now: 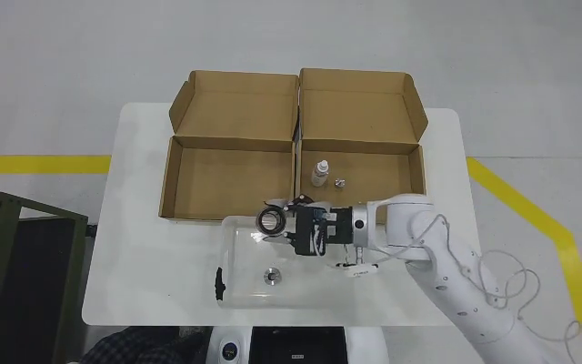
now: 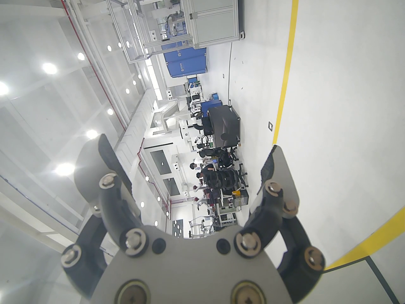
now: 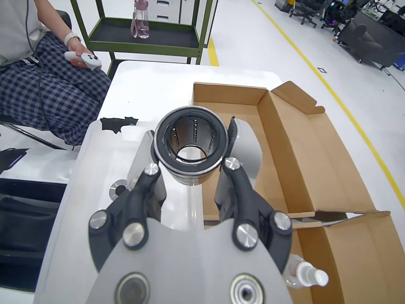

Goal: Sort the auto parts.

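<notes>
My right gripper (image 3: 191,142) is shut on a metal cylindrical bearing (image 3: 191,147) with a black rim, held open end up. In the top view the bearing (image 1: 272,219) hangs over the far edge of a clear plastic container (image 1: 238,259), just in front of the left cardboard box (image 1: 227,182). A small metal disc (image 1: 271,276) lies in the container. The right cardboard box (image 1: 400,168) holds a white bottle (image 1: 320,171) and a small metal part (image 1: 341,182). My left gripper (image 2: 190,150) is open, holds nothing, and points off into the room.
Both boxes stand side by side at the back of the white table (image 1: 136,227), lids folded back. Black tape (image 1: 218,284) sticks to the container's left edge. A small pale elongated part with a label hangs on the right arm. A green cart (image 3: 142,10) stands beyond the table.
</notes>
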Controlling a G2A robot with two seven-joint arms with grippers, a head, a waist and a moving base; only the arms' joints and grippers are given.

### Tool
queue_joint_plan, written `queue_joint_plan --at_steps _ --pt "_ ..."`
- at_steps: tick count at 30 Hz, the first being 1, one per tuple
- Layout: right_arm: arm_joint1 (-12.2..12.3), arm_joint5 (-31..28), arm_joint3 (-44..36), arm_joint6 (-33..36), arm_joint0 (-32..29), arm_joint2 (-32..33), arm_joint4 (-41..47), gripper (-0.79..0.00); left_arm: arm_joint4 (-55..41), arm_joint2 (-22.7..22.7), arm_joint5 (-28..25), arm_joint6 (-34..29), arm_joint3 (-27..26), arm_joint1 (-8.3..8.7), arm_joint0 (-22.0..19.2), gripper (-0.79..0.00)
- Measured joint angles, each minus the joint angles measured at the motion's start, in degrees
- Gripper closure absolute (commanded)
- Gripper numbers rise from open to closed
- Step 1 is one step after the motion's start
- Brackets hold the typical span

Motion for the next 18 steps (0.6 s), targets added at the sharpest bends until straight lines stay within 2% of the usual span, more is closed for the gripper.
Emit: queue_joint_plan --at_steps 18 --pt "0.84 0.11 -2.33 -2.97 -1.82 4.66 2.47 0.0 0.0 0.0 0.0 0.0 0.0 0.0 0.0 -0.785"
